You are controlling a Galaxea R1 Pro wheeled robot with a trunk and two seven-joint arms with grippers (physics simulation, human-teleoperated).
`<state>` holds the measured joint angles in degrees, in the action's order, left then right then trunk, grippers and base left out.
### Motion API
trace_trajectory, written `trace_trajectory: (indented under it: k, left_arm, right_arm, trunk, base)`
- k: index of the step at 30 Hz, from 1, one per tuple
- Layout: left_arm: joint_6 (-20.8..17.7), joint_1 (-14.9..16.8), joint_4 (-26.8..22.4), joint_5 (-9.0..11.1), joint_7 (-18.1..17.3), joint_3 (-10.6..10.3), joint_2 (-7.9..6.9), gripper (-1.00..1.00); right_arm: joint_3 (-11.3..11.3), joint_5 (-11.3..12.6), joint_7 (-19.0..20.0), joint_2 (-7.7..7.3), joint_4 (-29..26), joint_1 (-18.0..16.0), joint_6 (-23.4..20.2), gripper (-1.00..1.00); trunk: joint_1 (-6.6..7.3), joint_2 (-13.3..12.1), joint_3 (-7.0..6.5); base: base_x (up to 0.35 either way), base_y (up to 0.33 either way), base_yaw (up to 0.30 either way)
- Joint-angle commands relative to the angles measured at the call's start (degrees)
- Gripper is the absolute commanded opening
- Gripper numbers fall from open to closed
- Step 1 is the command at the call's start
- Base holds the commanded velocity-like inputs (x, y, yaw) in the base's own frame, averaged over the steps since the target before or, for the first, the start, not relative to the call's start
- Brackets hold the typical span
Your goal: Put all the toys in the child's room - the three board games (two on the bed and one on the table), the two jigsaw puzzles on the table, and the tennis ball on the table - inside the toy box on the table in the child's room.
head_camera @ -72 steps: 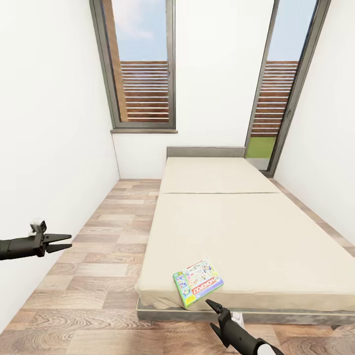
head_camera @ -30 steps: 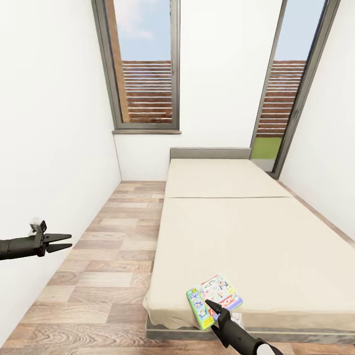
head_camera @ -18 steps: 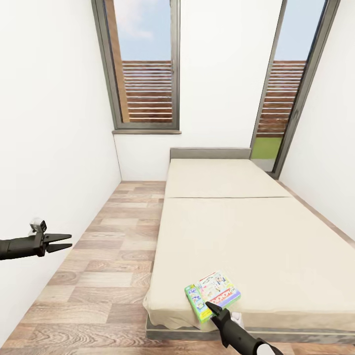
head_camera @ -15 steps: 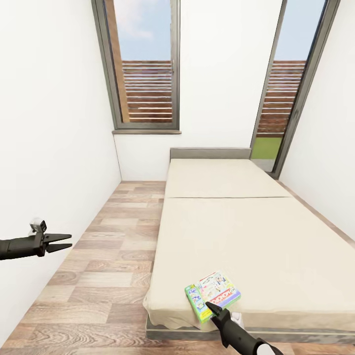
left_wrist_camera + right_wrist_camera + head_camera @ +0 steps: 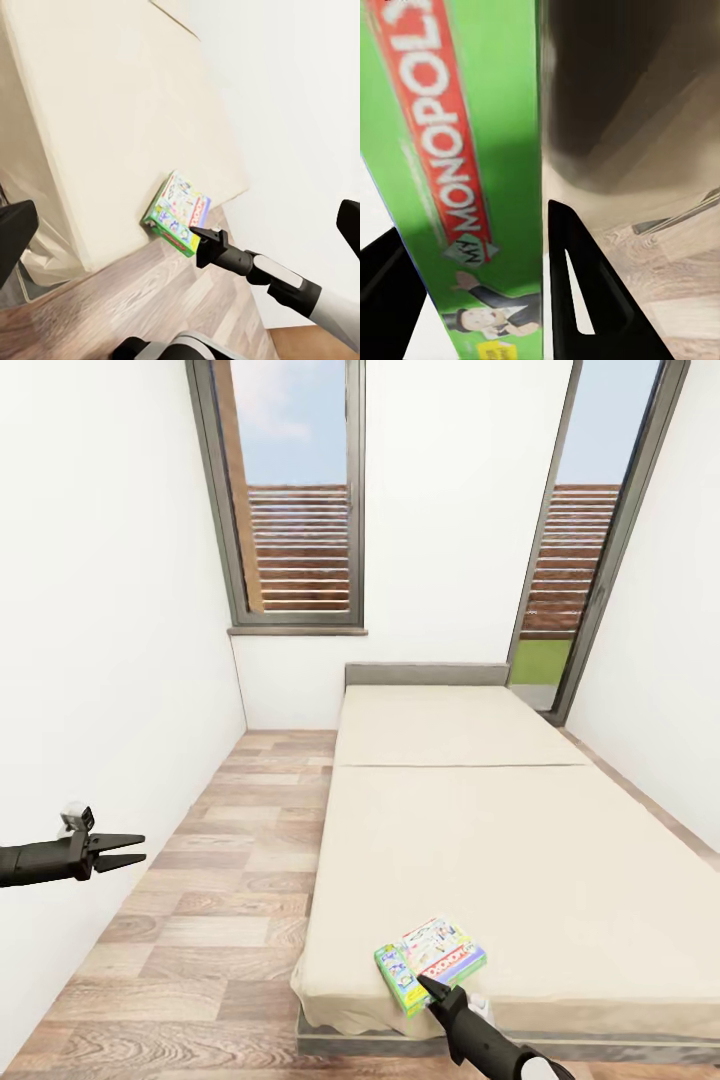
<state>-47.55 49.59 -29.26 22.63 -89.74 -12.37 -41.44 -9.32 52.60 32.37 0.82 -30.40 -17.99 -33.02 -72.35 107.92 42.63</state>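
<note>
the board game (image 5: 431, 961), a green-edged my monopoly box, lies flat on the near left corner of the bed (image 5: 520, 860), its near edge at or just past the mattress rim. the right gripper (image 5: 480, 277) has its jaws open, straddling the green side of the box, one finger on each face; in the head view it sits at the box's near edge (image 5: 437, 990). the left gripper (image 5: 120, 852) hangs over the floor (image 5: 200, 880) well to the left, jaws open and empty.

the box looks like stiff, light cardboard with slick printed faces, so a pinch across its thin edge should hold if squeezed squarely; an off-centre grip may let it swing or slide. the soft mattress gives little to push against. there is open room above the bed and over the floor to the left; the grey frame edge (image 5: 400, 1050) sits just below.
</note>
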Motion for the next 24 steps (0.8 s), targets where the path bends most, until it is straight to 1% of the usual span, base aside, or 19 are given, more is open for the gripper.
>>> trace_trajectory:
  k: [1, 11, 22, 24]
  left_arm:
    - [-0.61, 0.07, 0.02, 0.20, -0.26, -0.38, -0.06, 1.00]
    - [-0.61, 0.07, 0.03, 0.16, -0.26, -0.36, -0.09, 1.00]
    - [-0.55, 0.07, 0.07, 0.20, -0.26, -0.38, -0.11, 1.00]
    - [-0.58, 0.07, 0.05, 0.19, -0.26, -0.38, -0.08, 1.00]
  right_arm:
    - [-0.35, -0.04, 0.02, 0.06, 0.01, -0.03, -0.37, -1.00]
    - [-0.31, -0.04, -0.01, 0.06, -0.35, -0.03, -0.44, -1.00]
    - [0.15, -0.39, -0.39, 0.02, -5.75, -0.03, -0.33, -1.00]
    - [0.25, -0.52, -0.38, -0.03, -7.40, -0.01, -0.29, -1.00]
  trunk:
    - [0.23, -0.39, -0.13]
    - [2.43, -4.40, -1.92]
    - [4.84, -8.81, -3.90]
    - [5.28, -9.61, -4.25]
  base:
    - [0.000, 0.000, 0.000]
    - [0.000, 0.000, 0.000]
    - [0.000, 0.000, 0.000]
    - [0.000, 0.000, 0.000]
